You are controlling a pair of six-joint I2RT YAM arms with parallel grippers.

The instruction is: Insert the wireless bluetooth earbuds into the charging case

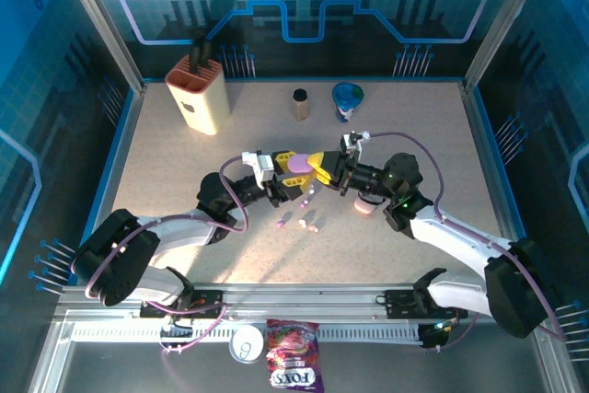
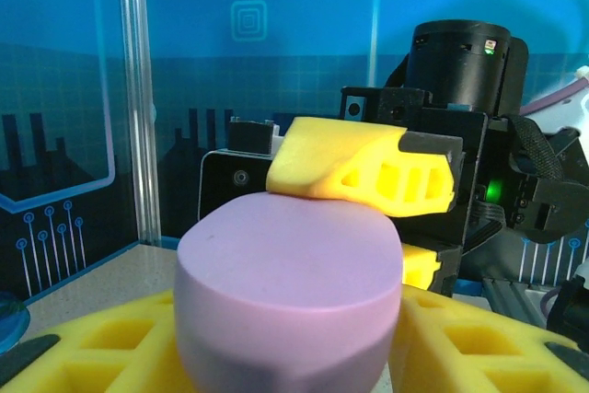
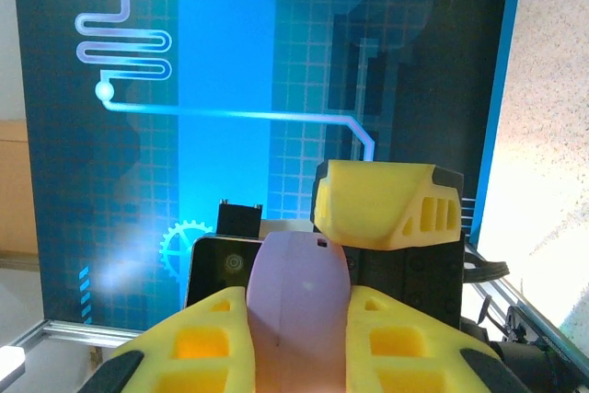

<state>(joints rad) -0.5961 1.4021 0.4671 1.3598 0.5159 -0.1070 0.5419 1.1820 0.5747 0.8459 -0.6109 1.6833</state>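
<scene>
Both arms meet mid-counter (image 1: 423, 135), and the purple case (image 1: 297, 164) hangs between them, lifted off the surface. The left tool (image 1: 291, 170) comes in from the left and the right tool (image 1: 319, 168) from the right, tips nearly nose to nose.

From the left wrist, the case fills the foreground, with that tool's own yellow fingers (image 2: 101, 342) part open on both of its flanks, so the left tool is not yet grasping the case. One of the right tool's fingers (image 2: 368, 172) lies flat across the top of the case, and a second one peeks out from below and behind it.

From the right wrist it's a different story. The case sits wedged between this tool's own fingers (image 3: 198, 338), clenched on both sides, and one of the left tool's fingers stands just beyond the far end of the case.

The earbuds (image 1: 304, 221) are down on the counter — a small scatter just in front of the joined tools, apart from the case. A pink case (image 1: 366, 206) lies beside the right wrist.

At the back stand a tan block (image 1: 198, 94), a dark cylinder (image 1: 300, 104) and a blue object (image 1: 348, 98) — all well away from the tools.
</scene>
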